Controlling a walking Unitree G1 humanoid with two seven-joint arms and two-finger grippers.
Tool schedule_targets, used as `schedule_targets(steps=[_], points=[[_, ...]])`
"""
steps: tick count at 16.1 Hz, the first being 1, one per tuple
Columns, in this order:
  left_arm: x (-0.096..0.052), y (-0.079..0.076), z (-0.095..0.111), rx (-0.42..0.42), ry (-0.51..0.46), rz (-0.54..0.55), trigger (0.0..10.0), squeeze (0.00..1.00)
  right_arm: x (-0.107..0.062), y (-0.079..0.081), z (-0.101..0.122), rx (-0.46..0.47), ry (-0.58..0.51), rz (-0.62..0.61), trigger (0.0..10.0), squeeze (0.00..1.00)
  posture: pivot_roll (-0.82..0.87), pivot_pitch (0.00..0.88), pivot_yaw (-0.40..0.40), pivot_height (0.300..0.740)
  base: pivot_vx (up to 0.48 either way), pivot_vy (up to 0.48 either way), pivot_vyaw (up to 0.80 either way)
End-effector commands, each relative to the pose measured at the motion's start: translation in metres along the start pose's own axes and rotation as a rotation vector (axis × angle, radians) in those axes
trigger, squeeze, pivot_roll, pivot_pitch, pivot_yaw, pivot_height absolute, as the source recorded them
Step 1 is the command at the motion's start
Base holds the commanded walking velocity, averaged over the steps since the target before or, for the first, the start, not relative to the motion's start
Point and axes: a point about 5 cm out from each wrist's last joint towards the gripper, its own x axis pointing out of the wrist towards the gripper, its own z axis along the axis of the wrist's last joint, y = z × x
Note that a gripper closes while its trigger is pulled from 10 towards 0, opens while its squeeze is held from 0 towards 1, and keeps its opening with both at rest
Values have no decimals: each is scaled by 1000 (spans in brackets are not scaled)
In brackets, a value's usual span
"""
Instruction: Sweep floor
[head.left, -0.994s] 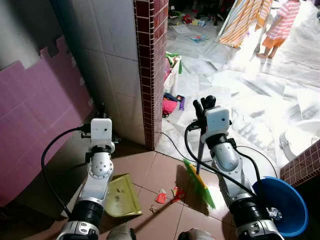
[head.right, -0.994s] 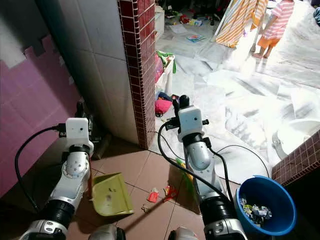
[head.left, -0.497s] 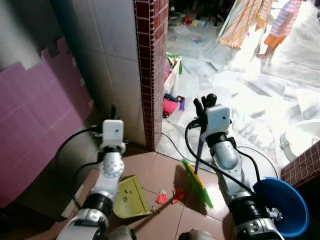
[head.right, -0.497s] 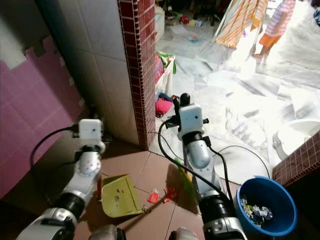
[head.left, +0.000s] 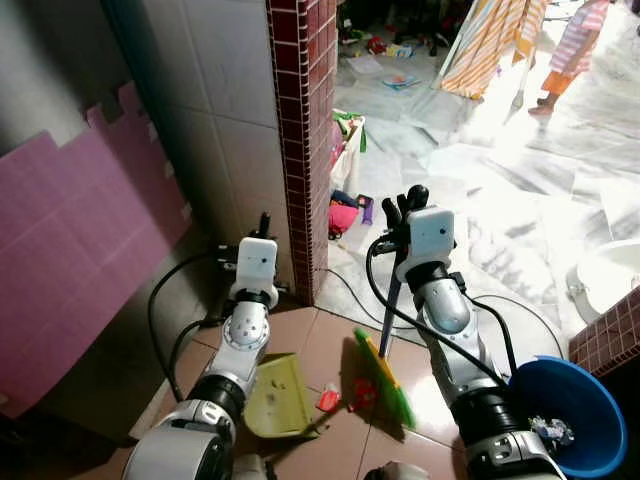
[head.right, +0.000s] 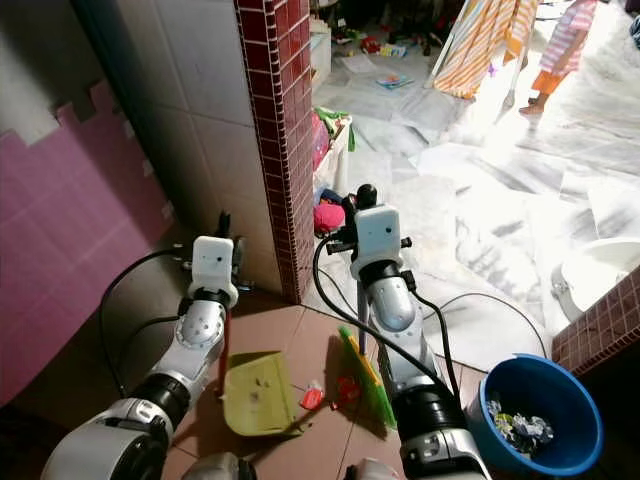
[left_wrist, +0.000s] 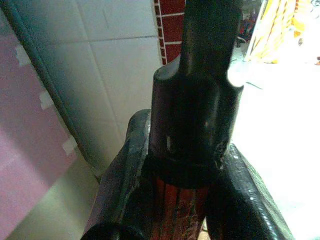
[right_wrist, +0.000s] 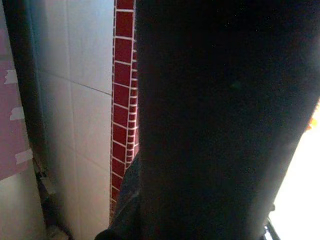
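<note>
My left gripper (head.left: 262, 228) is shut on the black and red handle (left_wrist: 195, 100) of a yellow-green dustpan (head.left: 276, 396), which stands tilted on the pinkish floor tiles. A little higher, my right gripper (head.left: 406, 206) is shut on the dark handle (head.left: 389, 312) of a broom whose green bristles (head.left: 381, 377) rest on the floor just right of the pan. Small red scraps (head.left: 329, 399) lie between pan and bristles. In the right wrist view the broom handle (right_wrist: 210, 120) blocks most of the picture.
A red brick pillar (head.left: 300, 130) and white tiled wall rise straight ahead, with a pink wall (head.left: 70, 250) on the left. A blue bucket (head.left: 568, 420) of litter stands at the right. Toys (head.left: 345, 210), a cable and a person (head.left: 578, 45) are on the marble floor beyond.
My left arm has swung right, bringing the dustpan closer to the scraps and tilting it steeper. The broom's bristles have shifted slightly left toward the pan.
</note>
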Motion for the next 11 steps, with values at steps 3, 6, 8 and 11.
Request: schedule_targets(steps=[3,6,8,11], points=[[-7,-15,-17,-179,133,-8,10000,0,6,0,-1,69,43,-20,10000,0,-123,0,34,740,0,0,0],[-8,-17,-19,-208,153,-16,10000,0,6,0,-8,123,112,-27,10000,0,-125,0,34,740,0,0,0],[-9,-14,-23,-223,176,-2,10000,0,7,0,-14,226,181,-47,10000,0,-125,0,34,740,0,0,0],[-9,-13,-25,-251,196,-2,10000,0,15,5,-12,396,245,9,10000,0,-126,0,37,740,0,0,0]])
